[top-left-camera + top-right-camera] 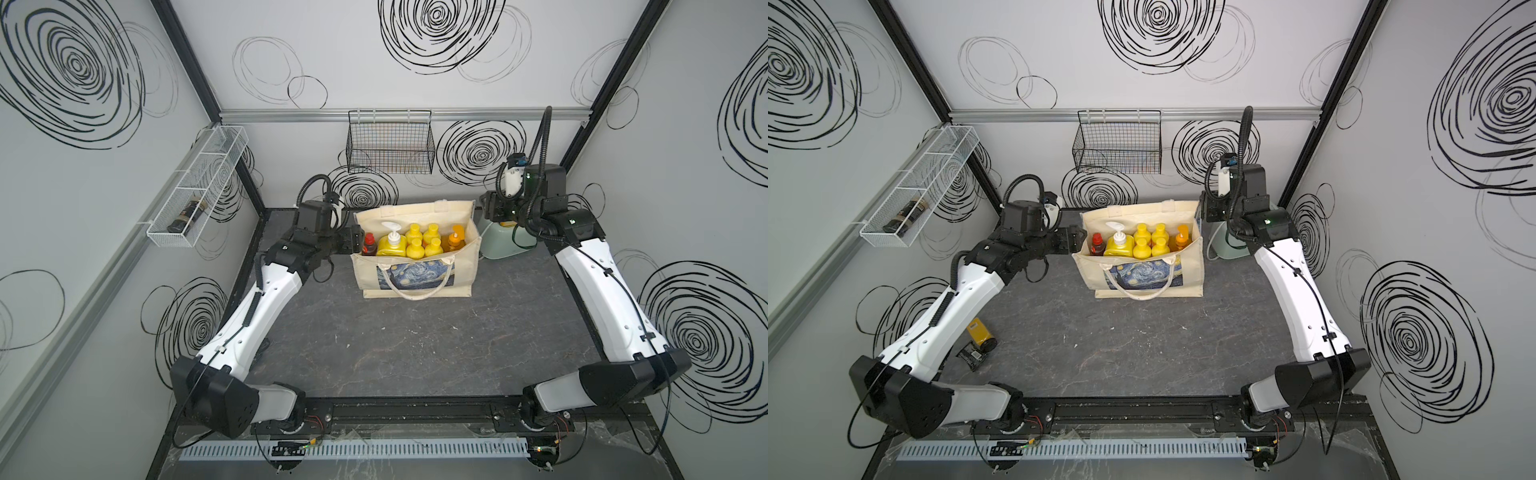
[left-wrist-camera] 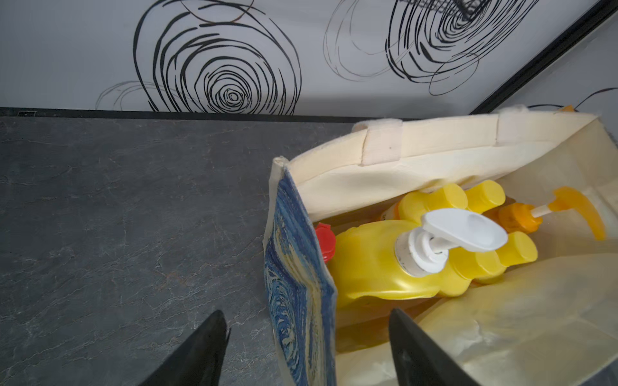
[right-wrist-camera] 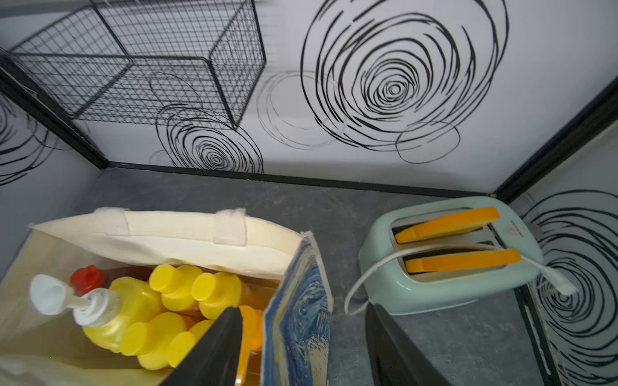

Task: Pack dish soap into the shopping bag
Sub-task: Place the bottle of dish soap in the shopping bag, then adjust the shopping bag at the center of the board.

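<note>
Standing toward the back of the dark table (image 1: 415,353), the shopping bag (image 1: 415,286) holds all seven bottles upright. The red Fairy bottle (image 1: 369,244) is at its left end, the yellow white-pump bottle (image 1: 392,245) next, then the four small yellow ones (image 1: 424,243) in a square, and the orange pump bottle (image 1: 455,241) at the right end. The left gripper (image 2: 306,312) straddles the bag's left end wall, jaws wide apart, gripping nothing. The right gripper (image 3: 301,305) is still above the right end wall, moving toward it, neither jaw inside the bag yet
</note>
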{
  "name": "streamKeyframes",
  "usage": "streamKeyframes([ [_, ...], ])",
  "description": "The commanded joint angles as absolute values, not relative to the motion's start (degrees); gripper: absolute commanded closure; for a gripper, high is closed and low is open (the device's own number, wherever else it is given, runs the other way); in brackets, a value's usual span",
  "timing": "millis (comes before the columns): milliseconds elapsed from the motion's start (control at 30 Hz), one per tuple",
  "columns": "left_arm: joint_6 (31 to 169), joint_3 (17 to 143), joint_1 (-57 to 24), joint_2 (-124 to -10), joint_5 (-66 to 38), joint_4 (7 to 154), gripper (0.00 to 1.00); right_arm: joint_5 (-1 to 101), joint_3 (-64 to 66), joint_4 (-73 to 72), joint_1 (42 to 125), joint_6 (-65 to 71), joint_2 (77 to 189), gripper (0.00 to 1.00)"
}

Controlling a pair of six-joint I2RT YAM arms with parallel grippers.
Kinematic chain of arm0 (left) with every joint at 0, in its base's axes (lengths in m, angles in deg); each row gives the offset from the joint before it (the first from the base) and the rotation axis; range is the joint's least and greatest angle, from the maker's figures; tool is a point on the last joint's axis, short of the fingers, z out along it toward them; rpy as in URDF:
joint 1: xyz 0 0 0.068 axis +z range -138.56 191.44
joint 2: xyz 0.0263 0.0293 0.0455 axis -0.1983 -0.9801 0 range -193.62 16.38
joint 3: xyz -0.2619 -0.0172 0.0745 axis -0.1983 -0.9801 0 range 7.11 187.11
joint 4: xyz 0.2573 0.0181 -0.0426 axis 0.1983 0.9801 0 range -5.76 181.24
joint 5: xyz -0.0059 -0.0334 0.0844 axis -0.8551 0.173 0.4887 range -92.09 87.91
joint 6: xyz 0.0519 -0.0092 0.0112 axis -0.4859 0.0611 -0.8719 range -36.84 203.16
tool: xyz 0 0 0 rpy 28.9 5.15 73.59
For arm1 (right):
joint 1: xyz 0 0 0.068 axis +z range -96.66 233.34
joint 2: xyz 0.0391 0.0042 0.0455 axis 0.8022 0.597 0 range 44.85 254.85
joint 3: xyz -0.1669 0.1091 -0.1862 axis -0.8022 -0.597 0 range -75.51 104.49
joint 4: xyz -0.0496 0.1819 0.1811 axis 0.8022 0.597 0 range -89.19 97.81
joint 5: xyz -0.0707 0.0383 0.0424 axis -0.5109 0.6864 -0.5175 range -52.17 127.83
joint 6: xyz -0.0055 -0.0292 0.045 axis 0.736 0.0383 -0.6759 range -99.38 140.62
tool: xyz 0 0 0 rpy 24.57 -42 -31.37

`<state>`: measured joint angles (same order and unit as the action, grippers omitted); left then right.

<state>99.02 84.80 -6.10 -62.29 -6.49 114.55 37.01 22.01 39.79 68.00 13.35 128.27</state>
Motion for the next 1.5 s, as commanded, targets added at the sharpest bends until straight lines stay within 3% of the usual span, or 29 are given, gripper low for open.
streamKeyframes([
  [0,98.91,86.48,-7.71,-63.35,-3.6,113.77,0.2,39.73,20.33,38.61,66.86,12.91,127.72,0.4],
  [200,98.61,85.22,-7.96,-64.5,-2.19,112.89,0.21,44.05,20.65,37.68,68.18,12.93,129.16,0.46],
  [500,98.87,81.57,-6.93,-64.05,-2.38,110.2,0.22,39.43,19.97,38.06,71.52,13.56,132.73,0.47],
  [767,99.27,81.38,-6.58,-64.06,-4.17,108.87,0.26,36.9,17.94,37.62,72.18,14.19,134.47,0.57],
  [967,99.24,81.21,-6.53,-64.98,-4.52,108.58,0.42,34.64,16.88,37.71,72.74,14.31,134.81,0.7],
  [1167,99.14,80.94,-6.47,-66.07,-5.13,108.16,0.7,34.1,15.83,37.35,72.79,14.39,134.52,0.85],
  [1467,98.59,85.05,-6.9,-65.58,-4.99,109.52,0.93,35.17,13.39,35.68,72.87,13.96,131.79,0.95],
])
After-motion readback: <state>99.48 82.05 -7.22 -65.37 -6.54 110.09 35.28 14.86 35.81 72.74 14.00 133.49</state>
